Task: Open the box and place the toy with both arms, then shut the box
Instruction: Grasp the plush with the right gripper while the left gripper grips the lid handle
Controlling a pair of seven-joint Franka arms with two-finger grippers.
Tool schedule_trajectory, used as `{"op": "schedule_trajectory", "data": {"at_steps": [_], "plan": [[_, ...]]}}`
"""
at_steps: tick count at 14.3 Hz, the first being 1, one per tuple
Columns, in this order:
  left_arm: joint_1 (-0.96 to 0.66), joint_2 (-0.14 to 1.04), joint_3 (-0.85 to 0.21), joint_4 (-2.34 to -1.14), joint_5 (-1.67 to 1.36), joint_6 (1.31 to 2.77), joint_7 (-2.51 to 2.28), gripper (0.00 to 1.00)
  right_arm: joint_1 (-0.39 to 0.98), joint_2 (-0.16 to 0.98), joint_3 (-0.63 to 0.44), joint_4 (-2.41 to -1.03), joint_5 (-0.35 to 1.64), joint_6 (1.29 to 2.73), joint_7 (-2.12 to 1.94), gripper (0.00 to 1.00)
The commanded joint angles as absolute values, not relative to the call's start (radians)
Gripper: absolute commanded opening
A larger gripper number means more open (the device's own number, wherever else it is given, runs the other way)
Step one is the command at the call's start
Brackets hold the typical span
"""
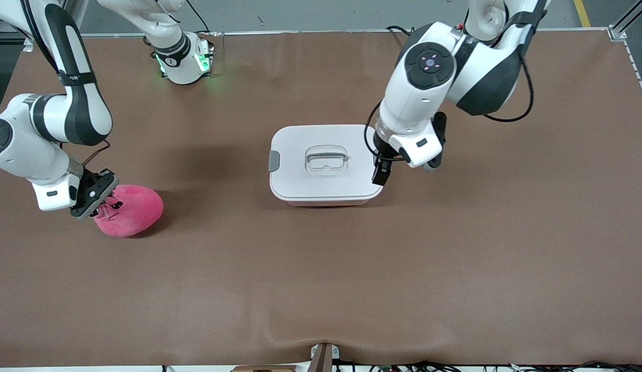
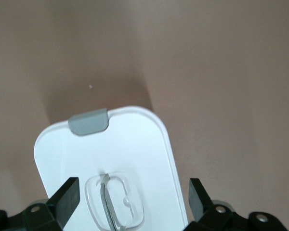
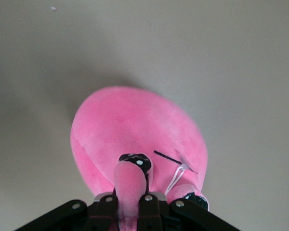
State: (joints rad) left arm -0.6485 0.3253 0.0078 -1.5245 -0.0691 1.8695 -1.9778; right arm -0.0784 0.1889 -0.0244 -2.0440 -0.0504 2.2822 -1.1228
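While right pincer [image 3: 130,204] pinches toy [image 3: 135,130], box [image 1: 321,163] sits lidded.

White arms [image 1: 67,103], black joints, cables

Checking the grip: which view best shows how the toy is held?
Right wrist view: the right gripper is shut on an eye stalk of the toy. Front view shows the toy partly hidden by that gripper. Left wrist view misses it.
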Motion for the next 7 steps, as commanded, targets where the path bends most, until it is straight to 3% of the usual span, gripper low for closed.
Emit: {"op": "schedule_trajectory", "data": {"at_steps": [1, 7], "plan": [[-0.687, 0.354, 0.020, -1.505, -0.066, 1.900, -2.075, 1.00, -0.068, 0.189, -0.017, -1.982, -0.104, 2.232, -1.172, 0.00], [-0.744, 0.391, 0.018, -1.514, -0.034, 1.942, -2.216, 1.00, 0.055, 0.175, -0.017, -1.790, -0.267, 2.013, -1.210, 0.00]]}}
